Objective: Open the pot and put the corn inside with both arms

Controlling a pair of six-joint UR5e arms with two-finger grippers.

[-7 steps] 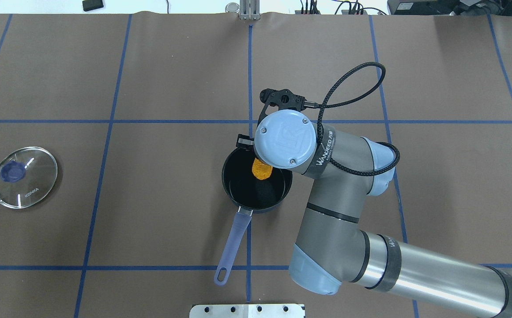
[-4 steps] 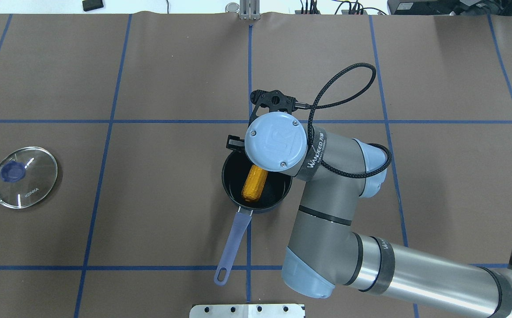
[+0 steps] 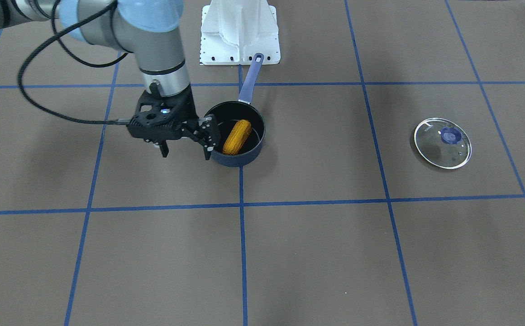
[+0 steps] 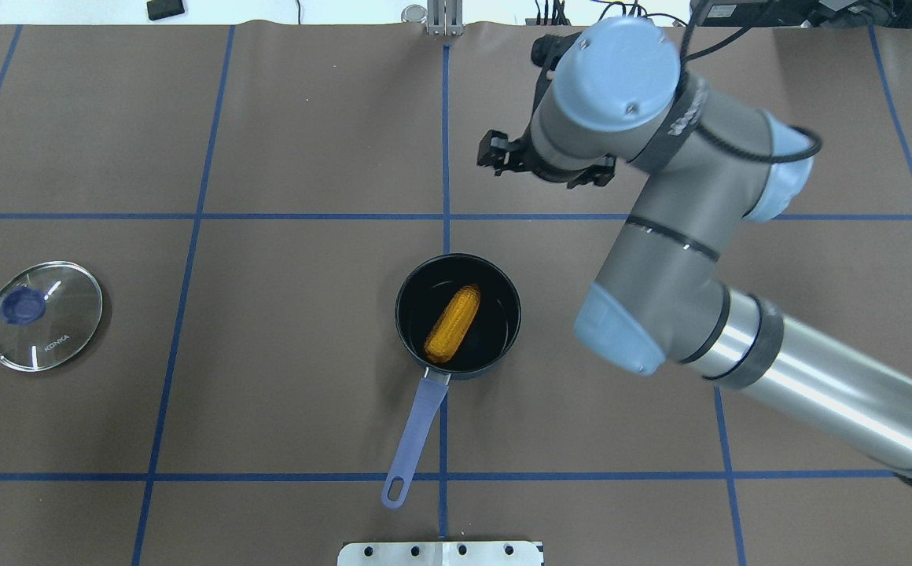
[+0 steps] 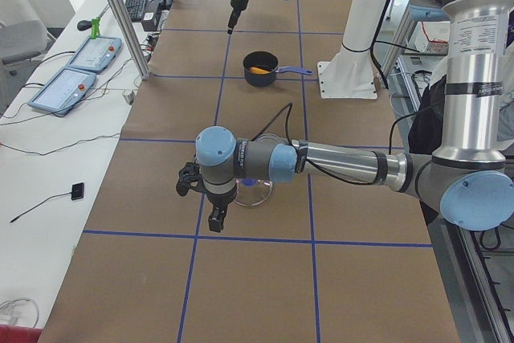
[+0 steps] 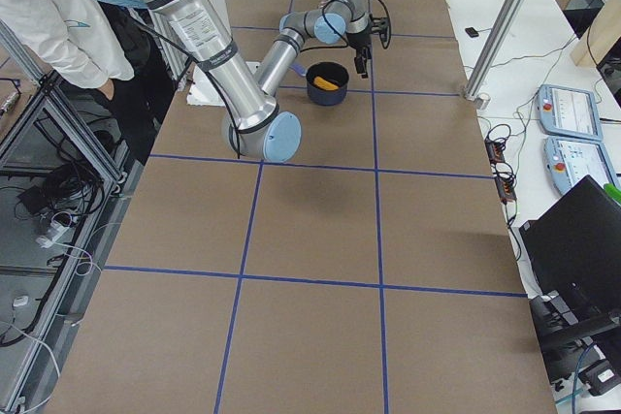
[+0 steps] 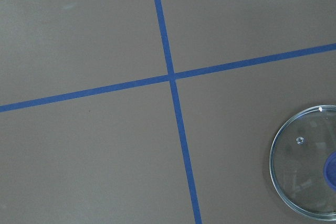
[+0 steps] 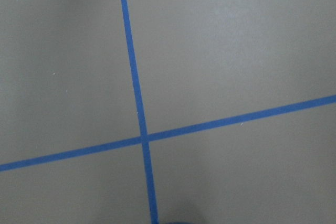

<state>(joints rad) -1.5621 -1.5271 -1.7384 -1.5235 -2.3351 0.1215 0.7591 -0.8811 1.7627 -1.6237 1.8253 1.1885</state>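
The dark navy pot (image 4: 499, 314) stands open near the table's middle, its purple-blue handle (image 4: 417, 428) pointing toward the robot. The orange-yellow corn (image 4: 453, 322) lies slanted inside it, and also shows in the front view (image 3: 237, 136) within the pot (image 3: 240, 160). My right gripper (image 3: 185, 151) is open and empty, just beside the pot on my right. In the overhead view the raised wrist hides most of it; one of its fingers (image 4: 495, 153) shows beyond the pot. My left gripper (image 5: 206, 202) shows only in the left side view, by the lid; it is empty, but I cannot tell whether it is open or closed.
The round glass lid (image 4: 44, 315) with a blue knob lies flat far to my left; it also shows in the front view (image 3: 442, 143) and the left wrist view (image 7: 307, 171). The white base plate (image 3: 240, 36) stands at the near edge behind the handle.
The right gripper has lifted and pulled away from over the pot, beyond it and to the right. The corn, earlier partly under the wrist, now lies free in the pot.
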